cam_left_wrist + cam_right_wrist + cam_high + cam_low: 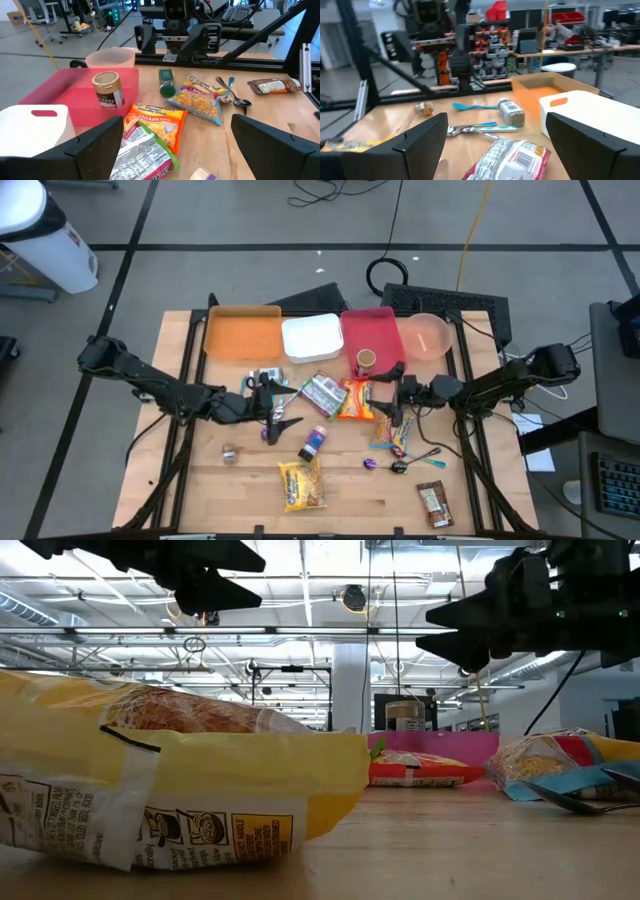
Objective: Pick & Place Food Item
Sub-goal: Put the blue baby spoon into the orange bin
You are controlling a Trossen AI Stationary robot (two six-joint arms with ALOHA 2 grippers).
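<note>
I am holding both my arms well above the middle of the wooden table (200, 480), facing each other across a scatter of food packets. My left gripper (281, 402) is hovering with its fingers (95, 145) spread wide apart and nothing between them; in its wrist view I am looking past them at an orange Chicken Noodle Soup packet (159, 124), with a silver-and-green packet (142, 155) lying partly over its near edge. My right gripper (385, 392) is likewise hanging open, fingers (422, 142) far apart and gripping nothing, just in front of the red bin.

Along the far side of the table four containers are standing in a row: an orange bin (243, 333), a white bin (312, 338), a red bin (372, 330) with a small brown-lidded jar (366, 360) standing inside it, and a pale pink bowl (429, 337). Between my grippers, the silver-and-green packet (321, 392) is lying just beside the soup packet (356, 400). A blue-edged noodle packet (390, 435) is lying under my right gripper, with spoons (415, 460) near it. Nearer the front edge, a small purple-labelled bottle (314, 443) is lying beside a yellow bag of snacks (302, 484), and a brown bar wrapper (435, 503) is lying well apart toward the right corner. A small round thing (230, 452) is sitting alone to the left; I cannot tell what it is.
</note>
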